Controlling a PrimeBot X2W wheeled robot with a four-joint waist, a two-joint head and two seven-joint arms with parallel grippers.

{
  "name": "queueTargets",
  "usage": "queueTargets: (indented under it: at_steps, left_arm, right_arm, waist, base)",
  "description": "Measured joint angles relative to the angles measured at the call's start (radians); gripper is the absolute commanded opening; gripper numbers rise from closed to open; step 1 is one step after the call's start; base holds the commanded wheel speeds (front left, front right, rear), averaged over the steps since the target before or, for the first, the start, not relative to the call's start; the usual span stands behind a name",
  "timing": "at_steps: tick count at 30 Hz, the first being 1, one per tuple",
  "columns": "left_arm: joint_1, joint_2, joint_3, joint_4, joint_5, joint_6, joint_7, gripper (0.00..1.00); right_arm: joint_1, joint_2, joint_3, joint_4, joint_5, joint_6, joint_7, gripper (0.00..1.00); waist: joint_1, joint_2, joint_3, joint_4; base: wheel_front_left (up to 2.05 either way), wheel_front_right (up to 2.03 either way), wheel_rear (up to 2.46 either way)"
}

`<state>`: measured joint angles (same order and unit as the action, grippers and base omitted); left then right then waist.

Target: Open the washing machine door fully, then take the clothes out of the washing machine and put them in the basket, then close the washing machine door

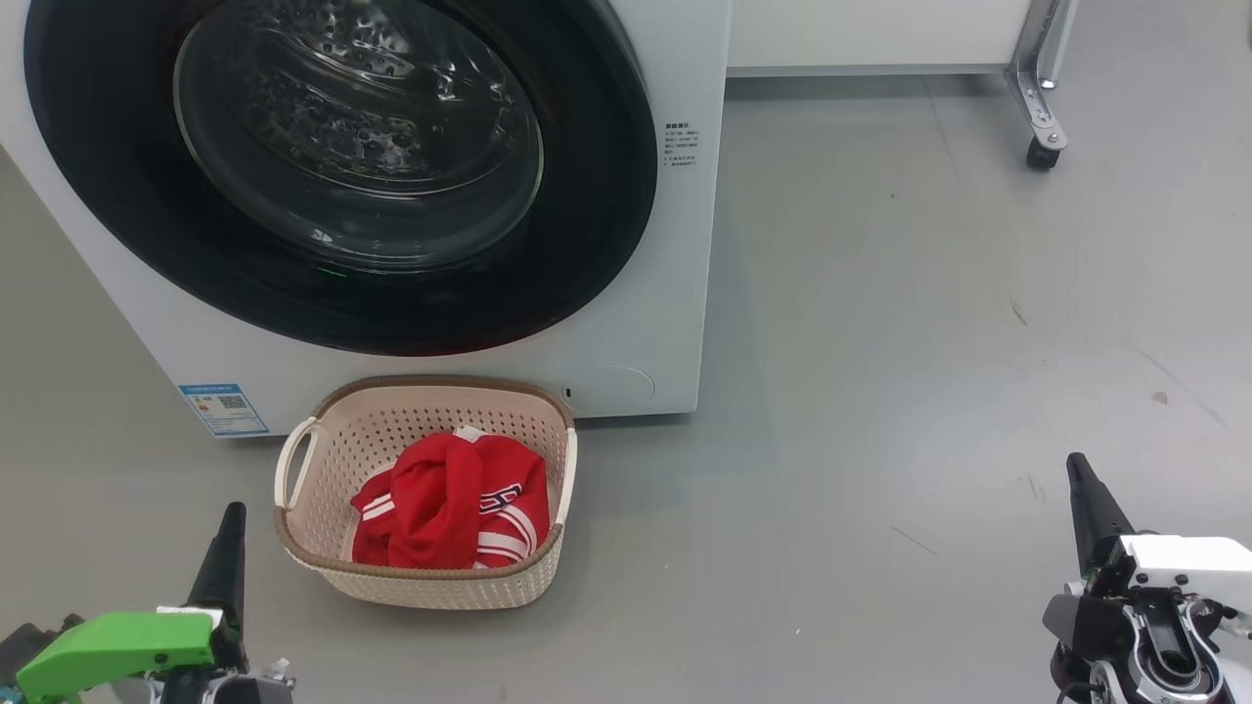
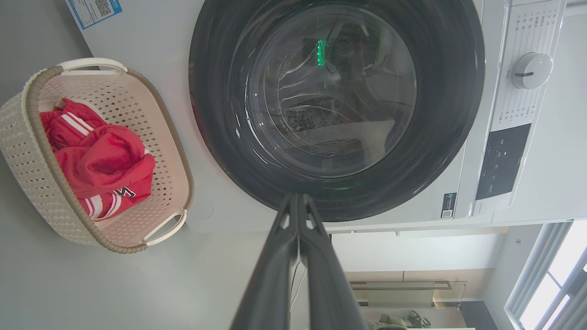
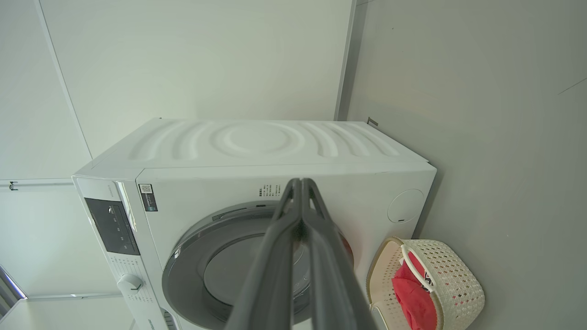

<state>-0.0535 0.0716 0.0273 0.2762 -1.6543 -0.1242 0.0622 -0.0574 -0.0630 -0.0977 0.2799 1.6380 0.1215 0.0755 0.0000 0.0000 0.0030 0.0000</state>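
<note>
Red jersey [image 1: 445, 504] lay crumpled inside cream basket [image 1: 430, 587], on floor [image 1: 880, 391] at 6 o'clock of shut washing machine door [image 1: 597, 196]. Left gripper [image 1: 233, 513] clenched, empty, 8 o'clock of basket; right gripper [image 1: 1075, 462] likewise, 3 o'clock.

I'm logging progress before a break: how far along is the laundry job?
It looks finished. The red clothes lie in the basket, and the door looks shut against the washing machine. Nothing is in hand: the left gripper and right gripper are shut and empty. Nothing seems left.
</note>
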Motion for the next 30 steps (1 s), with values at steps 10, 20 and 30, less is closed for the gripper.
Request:
queueTargets:
  at_steps: [10,20,30]
  left_arm:
    - [0.0,0.0,0.001,0.0,0.0,0.0,0.007,0.0]
    - [0.0,0.0,0.002,-0.001,0.0,0.0,0.007,0.0]
    - [0.0,-0.001,0.002,-0.001,0.001,0.0,0.007,0.0]
  right_arm:
    - [0.0,0.0,-0.001,0.0,0.0,0.0,0.001,0.0]
    - [0.0,0.0,-0.001,-0.001,0.0,0.0,0.007,0.0]
    - [0.0,0.001,-0.002,-0.001,0.0,0.0,0.007,0.0]
  waist:
    - [0.0,0.0,0.0,0.0]
    - [0.0001,0.0,0.0,0.0]
    - [0.0001,0.0,0.0,0.0]
  base:
    - [0.0,0.0,0.0]
    - [0.0,0.0,0.0]
    - [0.0,0.0,0.0]
